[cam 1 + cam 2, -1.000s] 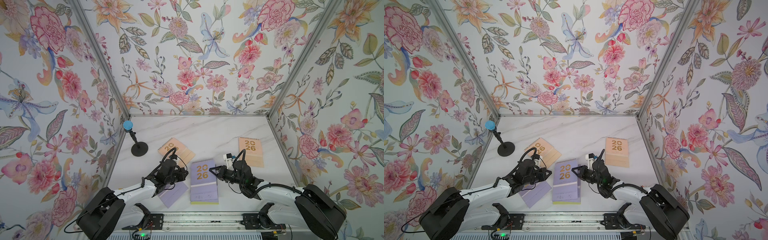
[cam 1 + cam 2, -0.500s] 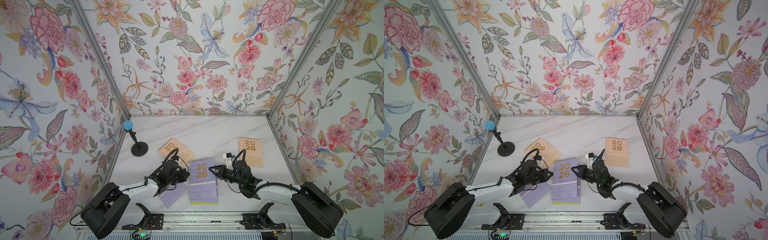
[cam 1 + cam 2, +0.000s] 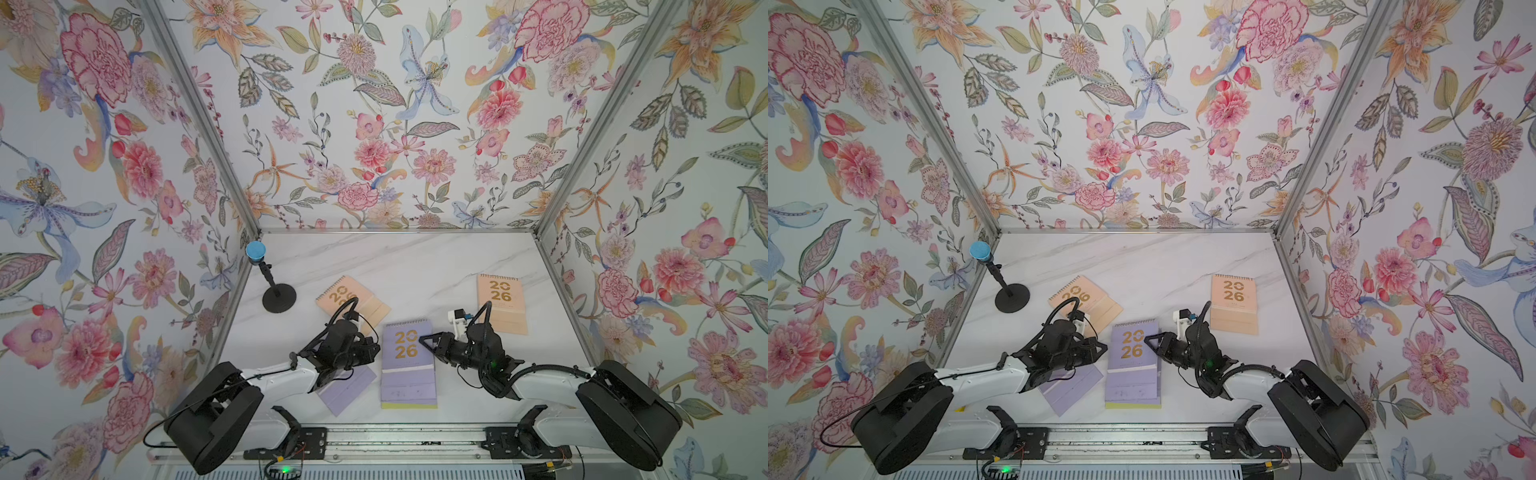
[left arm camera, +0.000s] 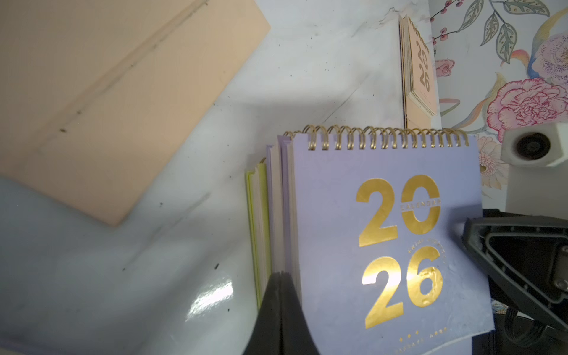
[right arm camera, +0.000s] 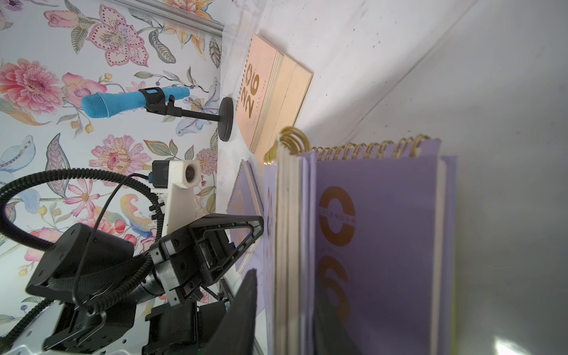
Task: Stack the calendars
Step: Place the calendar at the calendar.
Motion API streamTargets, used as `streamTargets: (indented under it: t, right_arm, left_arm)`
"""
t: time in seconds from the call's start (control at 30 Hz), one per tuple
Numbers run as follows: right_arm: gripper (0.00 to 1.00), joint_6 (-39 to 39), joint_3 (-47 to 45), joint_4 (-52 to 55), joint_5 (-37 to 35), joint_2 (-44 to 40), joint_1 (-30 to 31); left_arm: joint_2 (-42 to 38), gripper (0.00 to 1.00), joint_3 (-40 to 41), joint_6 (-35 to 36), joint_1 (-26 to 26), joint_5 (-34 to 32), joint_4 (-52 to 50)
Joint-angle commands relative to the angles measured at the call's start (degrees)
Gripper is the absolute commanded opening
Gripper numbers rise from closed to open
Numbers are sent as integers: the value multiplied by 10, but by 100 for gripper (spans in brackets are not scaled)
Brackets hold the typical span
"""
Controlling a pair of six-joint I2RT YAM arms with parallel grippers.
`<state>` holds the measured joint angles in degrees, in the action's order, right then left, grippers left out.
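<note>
Flanking the lilac-topped stack (image 3: 407, 368): left gripper (image 3: 374, 350) clenched beside it; right gripper (image 3: 424, 340) straddling its edge, grip unclear.

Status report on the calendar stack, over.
Left claw shut against the centre stack. Right claw at the top lilac calendar, grip unclear. Two peach calendars, one loose lilac calendar unstacked, under left arm.

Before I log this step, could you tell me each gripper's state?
Left gripper: closed, empty, beside the stack.
Right gripper: open, fingers astride the top calendar.
</note>
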<state>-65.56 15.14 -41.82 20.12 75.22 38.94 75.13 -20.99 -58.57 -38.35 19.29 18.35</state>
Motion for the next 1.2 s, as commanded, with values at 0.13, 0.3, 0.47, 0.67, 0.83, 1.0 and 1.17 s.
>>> streamTargets:
  t: [0.13, 0.3, 0.47, 0.67, 0.83, 1.0, 1.17]
  right_arm:
    - [37, 13, 9, 13, -4, -1, -3]
    - [45, 31, 22, 66, -15, -14, -3]
    - [53, 40, 27, 91, -18, -19, -8]
    - [55, 53, 36, 120, -20, -24, -16]
    - [56, 61, 42, 138, -21, -29, -15]
    - [58, 66, 42, 151, -25, -32, -15]
    - [60, 71, 44, 172, -34, -42, -36]
  left_arm:
    - [6, 0, -3, -7, -7, -2, 9]
    - [6, 0, -2, -6, -7, -5, 7]
    - [5, 0, -4, -5, -7, -7, 6]
    - [5, 0, -2, -4, -7, -7, 6]
    - [5, 0, -4, -3, -7, -9, 4]
    - [5, 0, -2, -4, -7, -9, 4]
    - [3, 0, -4, -3, -7, -11, 2]
